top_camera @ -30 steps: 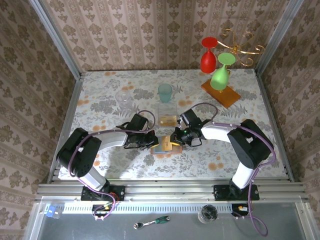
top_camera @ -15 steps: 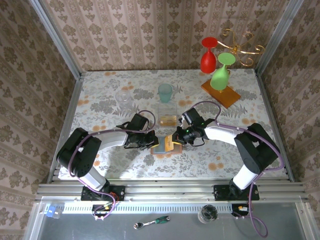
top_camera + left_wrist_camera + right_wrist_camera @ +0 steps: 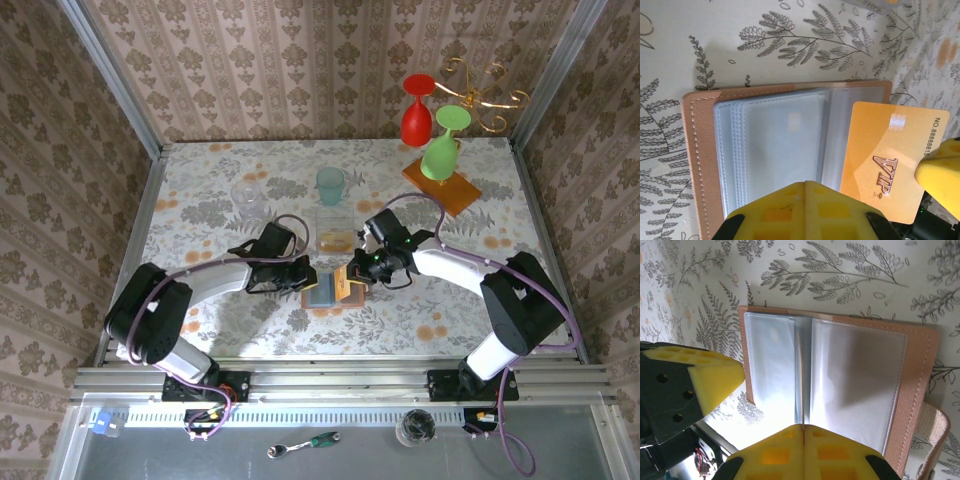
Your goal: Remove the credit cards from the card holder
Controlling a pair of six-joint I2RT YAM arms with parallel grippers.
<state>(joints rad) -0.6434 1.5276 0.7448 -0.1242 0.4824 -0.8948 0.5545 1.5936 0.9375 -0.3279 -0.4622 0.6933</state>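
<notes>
The right end effector pinches the gold card, mid-extraction; the left end effector, closed, is raised just above the card holder. Next: lift the card clear.

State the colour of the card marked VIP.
Orange-gold; the card shows best in the left wrist view.
</notes>
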